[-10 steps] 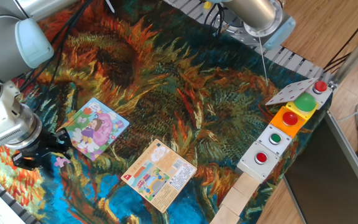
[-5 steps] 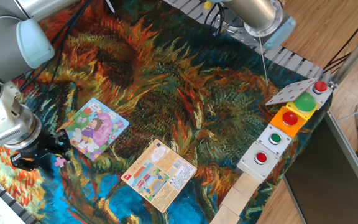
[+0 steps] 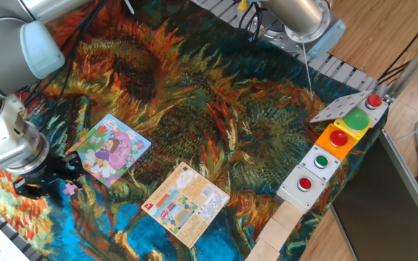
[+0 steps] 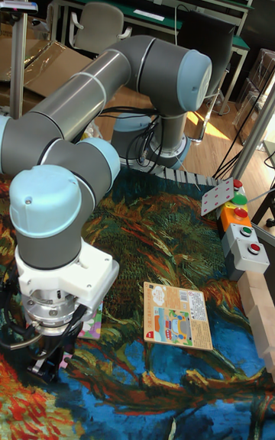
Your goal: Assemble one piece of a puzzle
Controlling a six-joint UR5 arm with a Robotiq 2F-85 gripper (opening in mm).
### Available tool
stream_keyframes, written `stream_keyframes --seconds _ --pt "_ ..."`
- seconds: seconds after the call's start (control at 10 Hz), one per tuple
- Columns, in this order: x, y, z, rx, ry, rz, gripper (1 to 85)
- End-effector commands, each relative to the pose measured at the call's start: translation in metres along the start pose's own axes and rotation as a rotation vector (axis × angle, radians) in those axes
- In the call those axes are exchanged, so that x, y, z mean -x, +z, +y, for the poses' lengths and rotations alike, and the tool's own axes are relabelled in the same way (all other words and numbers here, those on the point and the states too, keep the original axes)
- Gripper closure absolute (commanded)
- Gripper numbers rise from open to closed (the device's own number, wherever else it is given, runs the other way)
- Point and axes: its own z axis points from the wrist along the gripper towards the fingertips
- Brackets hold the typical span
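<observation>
We saw an arm [image 4: 92,96] of thick grey tubes, its joints capped in pale blue; a white ridged wrist block carried a silver ring; the gripper [image 3: 49,176] was black; dark cables trailed beside the base.

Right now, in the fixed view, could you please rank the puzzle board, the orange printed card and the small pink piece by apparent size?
1. The orange printed card, though it lies nearer the camera, so its lead is unsure.
2. The puzzle board, close behind.
3. The pink piece, by far the smallest, beside the claw.
</observation>
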Motion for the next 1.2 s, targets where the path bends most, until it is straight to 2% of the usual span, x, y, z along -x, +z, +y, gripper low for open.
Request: stream_keyframes --seconds 0.0,1.1 --pt "0.002 -0.001 0.002 -0.001 0.014 -0.015 35.3" --pt "-0.009 0.0 0.003 -0.024 0.01 0.01 35.3"
